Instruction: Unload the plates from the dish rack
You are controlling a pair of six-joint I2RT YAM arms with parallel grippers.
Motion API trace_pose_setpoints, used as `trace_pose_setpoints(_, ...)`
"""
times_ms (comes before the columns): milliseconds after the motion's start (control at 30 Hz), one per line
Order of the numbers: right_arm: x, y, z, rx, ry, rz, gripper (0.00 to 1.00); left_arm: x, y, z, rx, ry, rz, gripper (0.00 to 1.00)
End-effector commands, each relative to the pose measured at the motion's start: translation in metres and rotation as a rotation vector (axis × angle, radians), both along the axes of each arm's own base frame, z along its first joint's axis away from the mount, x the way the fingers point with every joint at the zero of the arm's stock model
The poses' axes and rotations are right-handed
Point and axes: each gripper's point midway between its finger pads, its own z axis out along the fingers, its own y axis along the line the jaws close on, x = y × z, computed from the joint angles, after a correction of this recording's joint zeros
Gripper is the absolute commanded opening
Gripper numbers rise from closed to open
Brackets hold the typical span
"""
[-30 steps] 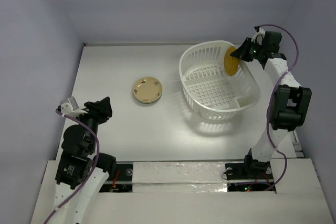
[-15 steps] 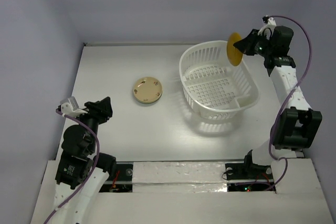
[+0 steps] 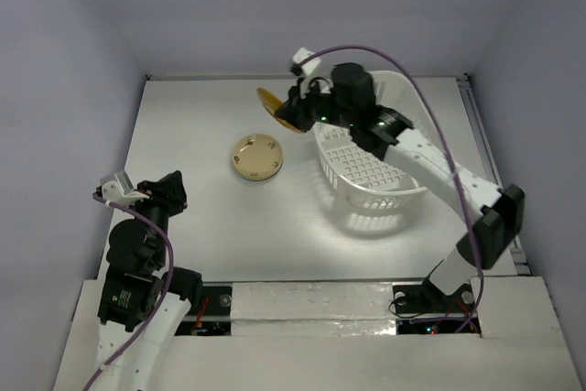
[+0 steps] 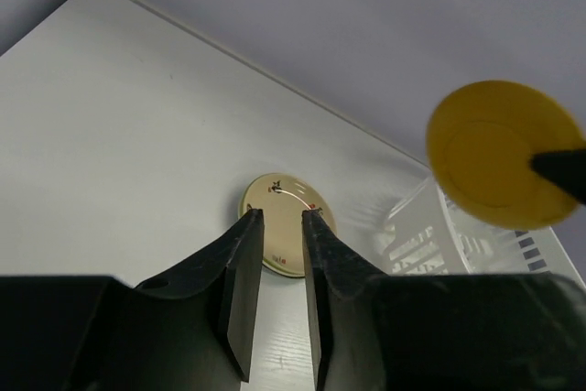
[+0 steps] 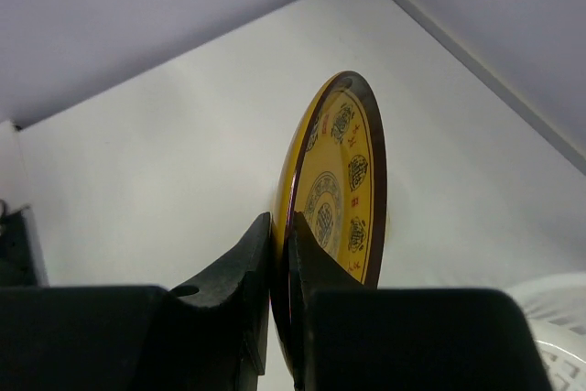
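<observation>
Where the right arm crosses the dish rack (image 3: pixel 366 171), the basket's far rim is hidden, and the held plate's lower edge disappears between the fingers. The right gripper (image 5: pixel 279 226) pinches the orange-yellow patterned plate (image 5: pixel 343 180) by its rim. The plate stands on edge, rising from the fingertips, with the rack low to the gripper's right. The left gripper (image 4: pixel 282 217), barely parted, holds nothing, and the beige plate (image 4: pixel 284 194) lies flat ahead of it.
</observation>
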Motion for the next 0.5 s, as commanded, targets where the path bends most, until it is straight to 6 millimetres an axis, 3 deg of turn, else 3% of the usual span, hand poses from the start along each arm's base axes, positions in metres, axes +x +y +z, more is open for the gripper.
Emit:
trace_pose_setpoints(0, 0.02, 0.036, -0.034, -0.196, -0.077, -0.103, 0.0, -0.005, 0.007, 0.025, -0.001, -0.076, 0.028, 0.21)
trace_pose_setpoints(33, 0.022, 0.046, -0.044, -0.231, -0.076, -0.107, 0.0, -0.006, 0.008, 0.029, -0.001, -0.08, 0.03, 0.23)
trace_pose_setpoints(67, 0.025, 0.056, -0.042, -0.239, -0.091, -0.112, 0.0, -0.007, 0.008, 0.029, 0.002, -0.074, 0.03, 0.24)
trace_pose_setpoints(100, 0.03, 0.069, -0.071, -0.31, -0.082, -0.137, 0.0, -0.007, 0.009, 0.03, 0.005, -0.074, 0.036, 0.26)
trace_pose_setpoints(167, 0.034, 0.085, -0.075, -0.335, -0.106, -0.15, 0.0, -0.007, 0.011, 0.03, 0.014, -0.067, 0.047, 0.28)
trace_pose_setpoints(200, 0.037, 0.094, -0.099, -0.392, -0.104, -0.16, 0.0, -0.007, 0.012, 0.028, 0.016, -0.062, 0.053, 0.28)
trace_pose_setpoints(267, 0.04, 0.103, -0.112, -0.429, -0.101, -0.164, 0.0, -0.004, 0.013, 0.022, 0.024, -0.047, 0.06, 0.28)
trace_pose_setpoints(300, 0.047, 0.104, -0.109, -0.438, -0.106, -0.19, 0.0, -0.003, 0.012, 0.02, 0.024, -0.043, 0.056, 0.28)
trace_pose_setpoints(333, 0.047, 0.112, -0.131, -0.477, -0.099, -0.186, 0.0, -0.002, 0.011, 0.018, 0.025, -0.037, 0.051, 0.28)
trace_pose_setpoints(467, 0.054, 0.118, -0.163, -0.537, -0.114, -0.239, 0.0, 0.001, 0.008, 0.015, 0.032, -0.027, 0.04, 0.29)
